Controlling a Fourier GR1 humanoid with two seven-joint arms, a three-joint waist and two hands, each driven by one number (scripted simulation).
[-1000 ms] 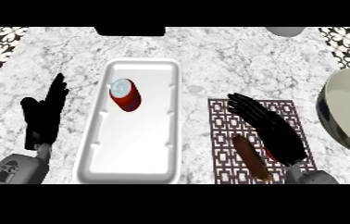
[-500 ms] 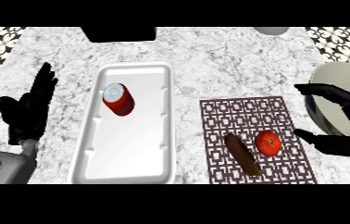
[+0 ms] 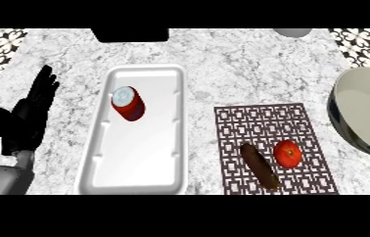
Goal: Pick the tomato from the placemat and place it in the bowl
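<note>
A red tomato (image 3: 288, 154) lies on the brown patterned placemat (image 3: 271, 121) at the lower right. Beside it, to its left, lies a dark brown oblong thing (image 3: 259, 166). The grey bowl (image 3: 353, 108) shows partly at the right edge, just past the placemat. My left hand (image 3: 30, 114) rests open at the left edge, fingers up, apart from everything. My right hand does not show in the head view.
A white rectangular tray (image 3: 168, 133) stands in the middle with a red can (image 3: 128, 104) standing in its upper part. A black object (image 3: 130, 34) sits at the counter's back edge, and a grey round thing (image 3: 292, 32) at the back right.
My right hand, which hovered over the placemat and then beside the bowl, has left the view. The tomato now shows uncovered on the placemat. The left hand barely moved.
</note>
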